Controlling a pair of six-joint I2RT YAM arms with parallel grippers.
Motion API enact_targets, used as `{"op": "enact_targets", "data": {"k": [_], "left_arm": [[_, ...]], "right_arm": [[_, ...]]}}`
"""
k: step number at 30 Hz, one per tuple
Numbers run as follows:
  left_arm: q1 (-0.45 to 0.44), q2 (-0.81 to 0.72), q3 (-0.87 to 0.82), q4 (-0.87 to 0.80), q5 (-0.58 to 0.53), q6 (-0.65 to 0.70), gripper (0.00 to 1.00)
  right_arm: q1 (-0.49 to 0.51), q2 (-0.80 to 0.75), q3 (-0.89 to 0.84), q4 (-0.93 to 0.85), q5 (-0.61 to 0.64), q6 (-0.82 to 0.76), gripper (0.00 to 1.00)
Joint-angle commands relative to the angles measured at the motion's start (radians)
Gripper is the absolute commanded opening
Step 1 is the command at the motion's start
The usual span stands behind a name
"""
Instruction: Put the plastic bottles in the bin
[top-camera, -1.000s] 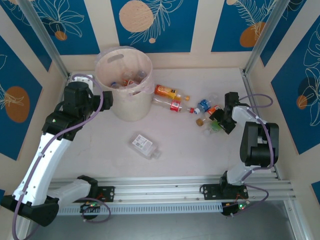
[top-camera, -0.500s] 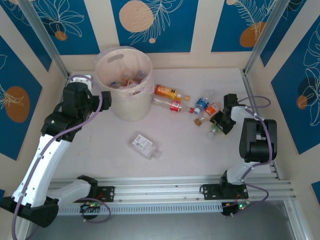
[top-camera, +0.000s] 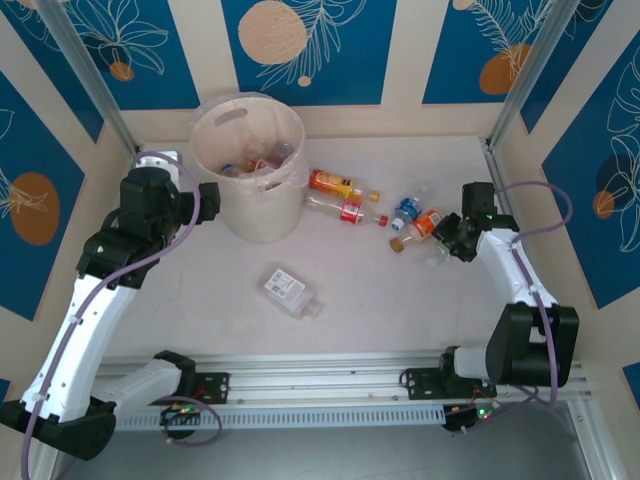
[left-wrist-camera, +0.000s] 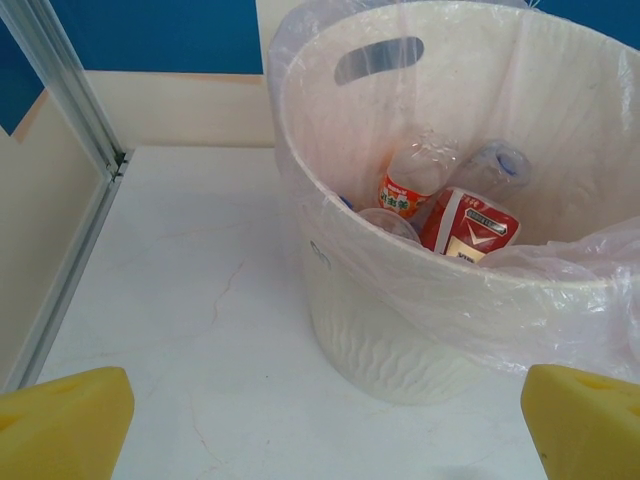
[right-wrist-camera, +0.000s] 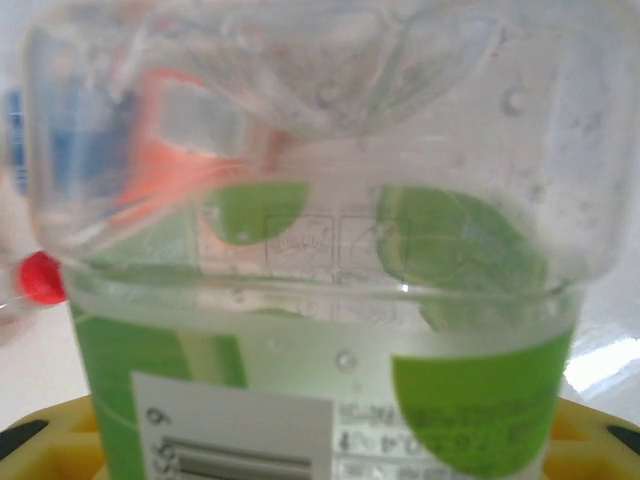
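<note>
Your white table (top-camera: 370, 300) sat between cream walls with blue leaf panels (top-camera: 300, 75). The bin (top-camera: 262, 215) stood far-left, and loose plastic bottles (top-camera: 345, 197) lay to its right. Your left gripper (left-wrist-camera: 322, 420) gaped wide beside the bin. Your right gripper (top-camera: 447, 240) clenched a green-labelled bottle (right-wrist-camera: 300, 380).

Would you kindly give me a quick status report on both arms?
Left pincer open, empty, beside bin. Right pincer shut on green-labelled bottle. Loose bottles lie between it and bin.
</note>
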Motion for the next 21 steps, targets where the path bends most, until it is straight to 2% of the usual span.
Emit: {"op": "enact_targets", "data": {"k": [1, 5, 10, 14, 21], "left_arm": [[0.004, -0.016, -0.022, 0.015, -0.017, -0.017, 0.99], [0.004, -0.024, -0.038, 0.023, -0.015, -0.023, 0.99], [0.004, -0.027, -0.057, 0.019, -0.013, -0.030, 1.00], [0.004, -0.032, -0.069, 0.022, -0.001, -0.040, 0.99], [0.004, -0.040, -0.075, 0.024, 0.015, -0.045, 1.00]], "right_arm": [[0.063, -0.056, 0.094, -0.066, -0.027, -0.026, 0.49], [0.198, -0.069, 0.236, -0.082, -0.013, -0.026, 0.49], [0.391, 0.011, 0.476, -0.056, 0.017, -0.056, 0.48], [0.517, 0.125, 0.665, 0.010, 0.025, -0.102, 0.49], [0.628, 0.393, 1.005, 0.047, 0.005, -0.165, 0.49]]}}
